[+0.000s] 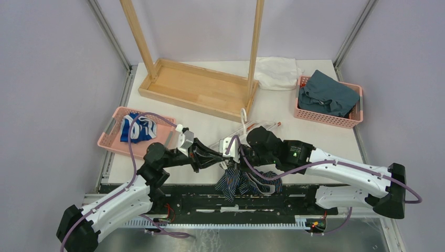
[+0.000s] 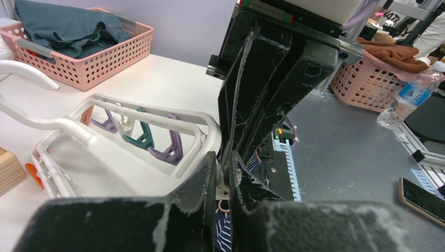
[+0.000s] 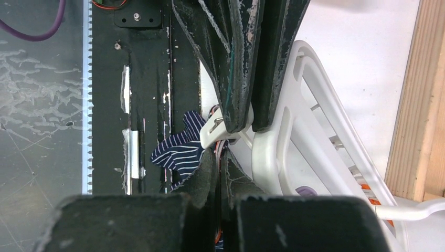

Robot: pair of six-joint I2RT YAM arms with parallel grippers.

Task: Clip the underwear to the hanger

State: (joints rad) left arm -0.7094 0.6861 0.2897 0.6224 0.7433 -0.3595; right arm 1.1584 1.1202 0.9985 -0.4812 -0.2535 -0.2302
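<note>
The underwear [image 1: 246,181], navy with light pinstripes, hangs bunched over the table's front edge. The white hanger [image 1: 252,127] is held up above the table behind it. My left gripper [image 1: 220,160] is shut on a white clip [image 2: 221,182] at the hanger's near corner, with the underwear [image 2: 222,231] just under that clip. My right gripper [image 1: 237,157] is shut on the underwear's orange-trimmed edge right below the clip [image 3: 212,131]. In the right wrist view the gripper [image 3: 220,155] meets the left fingers [image 3: 246,63] tip to tip. Purple and teal clips dangle on the hanger [image 2: 157,116].
A tall wooden rack [image 1: 199,89] stands behind the hanger. A pink basket [image 1: 113,134] at the left holds a blue-and-white garment. A pink basket [image 1: 328,118] at the back right holds teal cloth. White cloth [image 1: 278,71] lies at the back. A black rail [image 1: 210,197] runs along the front edge.
</note>
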